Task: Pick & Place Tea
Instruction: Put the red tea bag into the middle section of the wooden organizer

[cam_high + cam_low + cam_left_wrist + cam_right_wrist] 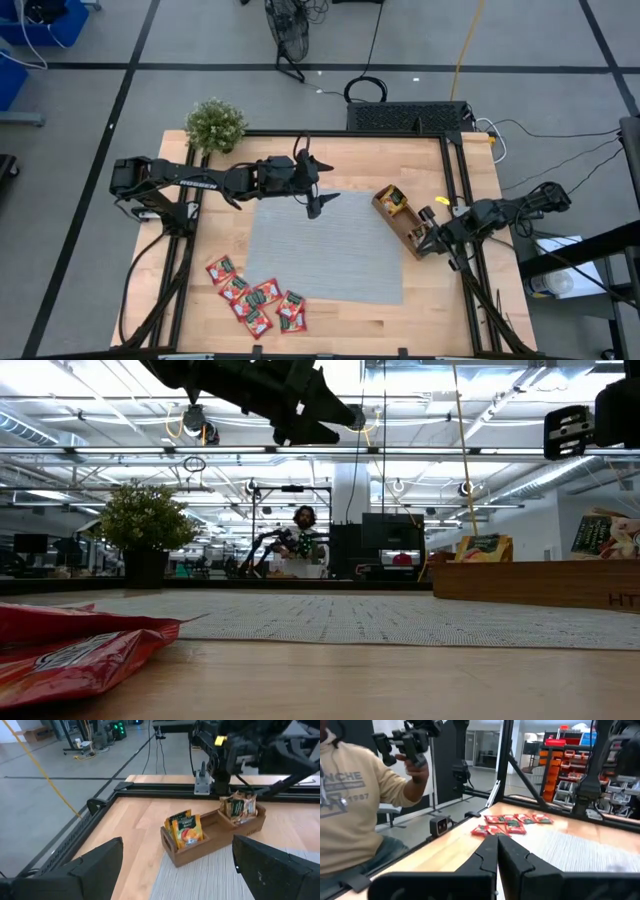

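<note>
Several red tea sachets (256,300) lie flat on the wood near the table's front left; they also show in the right wrist view (512,821). A brown wooden tray (400,222) at the grey mat's (325,250) right edge holds upright orange-yellow sachets (184,827) and pale-green ones (237,806). My left gripper (318,187) hangs open above the middle of the mat's far edge, pointing toward the tray (200,847), with nothing between its fingers. My right gripper (497,847) is shut and empty, drawn back by the table's right edge (432,240), beside the tray's near end.
A potted plant (215,125) stands at the far left corner. A black frame rail (455,200) runs along the table's edges. A person (350,800) in a beige sweater sits beyond the table's front side. Bare mat lies between the sachets and the tray.
</note>
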You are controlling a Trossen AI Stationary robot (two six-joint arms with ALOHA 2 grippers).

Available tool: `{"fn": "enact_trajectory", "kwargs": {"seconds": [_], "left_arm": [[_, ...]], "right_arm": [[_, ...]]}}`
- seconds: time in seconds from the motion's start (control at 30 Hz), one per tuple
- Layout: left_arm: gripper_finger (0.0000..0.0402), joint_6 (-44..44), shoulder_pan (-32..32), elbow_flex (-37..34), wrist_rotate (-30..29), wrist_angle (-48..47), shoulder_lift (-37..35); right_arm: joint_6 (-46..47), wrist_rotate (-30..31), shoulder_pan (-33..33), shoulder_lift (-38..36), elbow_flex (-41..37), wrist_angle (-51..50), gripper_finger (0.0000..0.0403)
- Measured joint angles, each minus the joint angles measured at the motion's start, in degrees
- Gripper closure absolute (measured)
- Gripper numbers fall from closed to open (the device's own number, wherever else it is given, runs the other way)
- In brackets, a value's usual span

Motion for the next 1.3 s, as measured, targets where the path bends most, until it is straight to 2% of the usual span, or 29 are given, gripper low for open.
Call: {"fn": "enact_trajectory", "kwargs": {"seconds": [0.3,0.47,0.57,0.63,0.7,0.77,0.8,0.93,1.0,1.13,1.2,1.3], "left_arm": [[0.0036,2.8,-0.1,0.0,-0.3,2.5,0.0],[0.0036,0.8,-0.1,0.0,-8.8,2.1,0.0],[0.0036,-1.3,-0.1,0.0,-15.5,-1.3,0.0],[0.0036,-3.6,0.1,0.0,-17.5,-7.3,0.0],[0.0036,-5.8,1.0,0.8,-13.2,-17.2,0.0],[0.0036,-10.9,1.7,3.6,-7.5,-32.1,0.0],[0.0036,-14.0,1.5,5.9,-6.6,-41.1,0.0],[0.0037,-28.2,-2.1,12.6,-7.5,-76.0,0.0],[0.0037,-36.1,-4.3,12.7,-5.8,-86.7,0.0],[0.0037,-56.5,-10.3,10.1,3.1,-97.6,-0.2],[0.0037,-63.0,-15.1,7.9,6.5,-98.2,-0.2],[0.0037,-70.9,-22.5,4.5,7.7,-94.6,-0.2]], "right_arm": [[0.0,0.1,0.0,0.0,-3.3,0.6,0.0403],[0.0,0.0,0.0,0.1,-3.6,0.5,0.0403],[0.0,0.1,0.0,0.1,-3.7,0.5,0.0403],[0.0,0.0,0.0,0.1,-3.7,0.5,0.0403],[0.0,0.0,0.0,0.1,-3.7,0.5,0.0403],[0.0,0.0,0.0,0.1,-3.8,0.5,0.0403],[0.0,0.0,0.0,0.1,-3.8,0.5,0.0403],[0.0,0.0,0.0,0.1,-3.8,0.5,0.0403],[0.0,0.0,0.0,0.1,-3.8,0.5,0.0403],[0.0,0.0,0.0,0.1,-3.8,0.5,0.0403],[0.0,0.0,0.0,0.1,-3.8,0.5,0.0403],[0.0,0.0,0.0,0.1,-3.9,0.5,0.0403]]}}
